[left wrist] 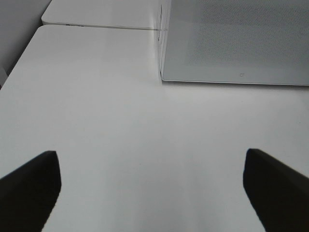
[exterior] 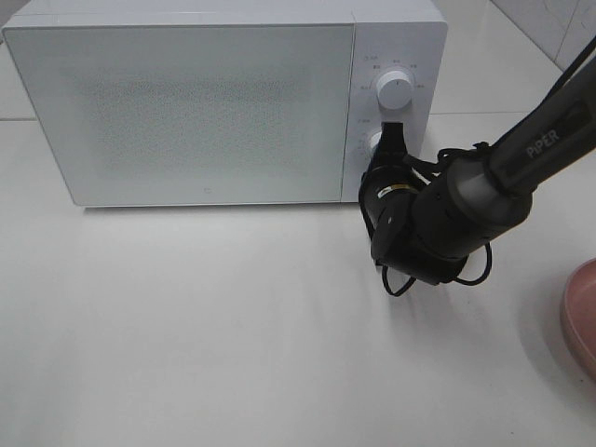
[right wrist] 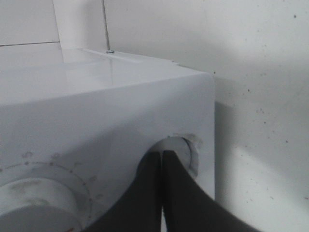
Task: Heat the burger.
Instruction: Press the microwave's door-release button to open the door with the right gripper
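Nearest, the left tool (left wrist: 149,157) shows only in its own wrist view. Its two dark fingers (left wrist: 29,188) stand spread wide apart, with nothing between them but bare white worktop (left wrist: 120,111). Only the high view shows the rim of a pink plate (exterior: 582,321), at the 4 o'clock edge. From 2 o'clock the black right arm (exterior: 549,140) reaches in, and the right tool (exterior: 391,133) sits against the lower knob (exterior: 374,142) of the white microwave (exterior: 186,102), just beneath the upper dial (exterior: 395,90). The right wrist view adds that this tool's fingers (right wrist: 145,193) are pressed fully together, gripping nothing, with their tips touching that knob. The microwave is closed and its front is frosted. The burger shows in no view, so where it lies cannot be told.
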Controlling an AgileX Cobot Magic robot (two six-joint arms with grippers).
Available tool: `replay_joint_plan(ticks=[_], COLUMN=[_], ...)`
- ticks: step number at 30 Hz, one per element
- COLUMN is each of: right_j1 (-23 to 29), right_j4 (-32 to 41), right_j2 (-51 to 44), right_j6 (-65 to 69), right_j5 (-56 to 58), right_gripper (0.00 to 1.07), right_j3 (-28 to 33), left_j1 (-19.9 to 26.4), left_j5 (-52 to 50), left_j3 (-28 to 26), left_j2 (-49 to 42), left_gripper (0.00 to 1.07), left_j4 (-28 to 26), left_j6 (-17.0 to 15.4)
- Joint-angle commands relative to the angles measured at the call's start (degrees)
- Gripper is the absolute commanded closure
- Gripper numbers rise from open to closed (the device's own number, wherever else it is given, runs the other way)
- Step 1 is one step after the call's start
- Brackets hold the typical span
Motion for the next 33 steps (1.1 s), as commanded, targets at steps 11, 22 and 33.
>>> replay_joint_plan(ticks=[11, 22, 33], right_j1=[-2.58, -2.58, -2.58], right_j4=[-5.90, -5.50, -4.93], right_j2=[-0.06, 2.12, 2.06], right_j6=[0.34, 1.03, 1.03], right_j5=[-12.38, -9.74, -9.40], right_gripper=[1.07, 1.07, 1.07], right_j3=[-4.18, -6.65, -6.59], left_j1=[0.11, 0.11, 0.11], left_j5=[-0.40, -0.40, -0.40], left_j3=[0.17, 0.17, 0.17], left_j2=[-1.20, -1.20, -1.20], left_gripper=[0.09, 0.09, 0.09], left_j4=[0.00, 0.00, 0.00], left_j6=[0.06, 0.06, 0.06])
